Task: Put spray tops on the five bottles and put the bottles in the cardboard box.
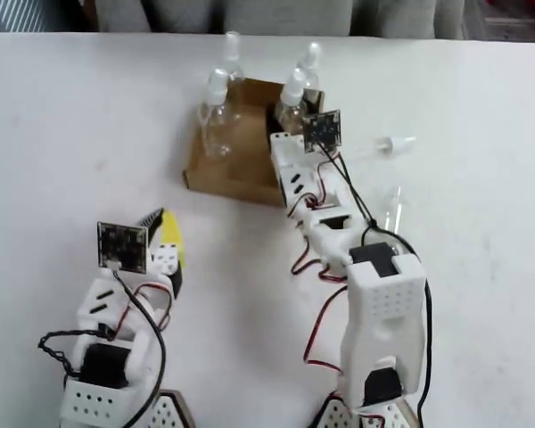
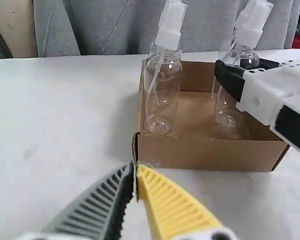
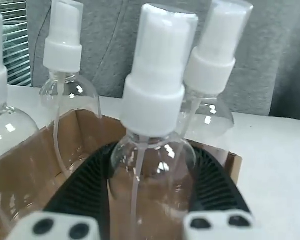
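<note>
**High view:** R pincer is over the box, clamped on the held bottle, which is capped. The left bottle, also capped, stands in the box well off to the pincer's side. 2 capped back bottles are beyond the pincer at the box's far edge; can't tell if they're inside or just behind it. Behind the pincer, beside its arm on the table, the bare bottle has no cap. The loose top lies near it, not touching. L pincer is short of the box, w/ nothing in it.

**Left wrist view:** L pincer has its tips together & empty. The box wall is just ahead of it, w/ the left bottle standing inside.

**Right wrist view:** R pincer fingers hug the held bottle on both sides. 3 other capped bottles stand past it.

**Progress, as I judge it:** 4 of 5 are capped, and at least 2 of those are in the box. Left to do: fit the loose top on the bare bottle & box that one.

**Count:**
- 5 bottles
- 5 tops (4 on, 1 loose)
- 1 box
- 2 pincers
</note>
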Action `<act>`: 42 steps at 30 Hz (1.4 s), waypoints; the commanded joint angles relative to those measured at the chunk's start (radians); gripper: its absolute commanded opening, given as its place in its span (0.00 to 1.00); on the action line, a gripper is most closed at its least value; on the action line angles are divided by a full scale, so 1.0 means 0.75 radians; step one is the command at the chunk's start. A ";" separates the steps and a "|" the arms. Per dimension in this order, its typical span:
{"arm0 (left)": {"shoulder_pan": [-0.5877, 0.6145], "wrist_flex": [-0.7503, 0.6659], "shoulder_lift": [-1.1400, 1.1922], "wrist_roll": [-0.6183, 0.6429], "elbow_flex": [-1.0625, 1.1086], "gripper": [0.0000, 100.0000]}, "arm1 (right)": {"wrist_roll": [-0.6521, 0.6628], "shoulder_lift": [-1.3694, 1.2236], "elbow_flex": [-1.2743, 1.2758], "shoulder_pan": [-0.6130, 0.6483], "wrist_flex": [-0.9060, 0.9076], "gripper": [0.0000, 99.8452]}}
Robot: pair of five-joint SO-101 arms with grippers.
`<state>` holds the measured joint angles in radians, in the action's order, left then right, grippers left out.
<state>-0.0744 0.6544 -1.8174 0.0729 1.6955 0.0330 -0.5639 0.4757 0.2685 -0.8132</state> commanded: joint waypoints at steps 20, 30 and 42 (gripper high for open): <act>0.009 0.004 -0.005 -0.018 -0.002 0.02 | 0.010 0.019 -0.031 0.003 -0.011 0.26; 0.009 0.004 -0.005 -0.018 -0.002 0.02 | 0.010 0.021 -0.027 0.009 -0.003 0.37; 0.009 0.004 -0.005 -0.018 -0.002 0.02 | -0.084 0.216 0.127 0.058 0.054 0.42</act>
<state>-0.0744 0.6544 -1.8174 0.0729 1.6955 -0.0130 -0.4764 0.5754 0.3084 -0.8040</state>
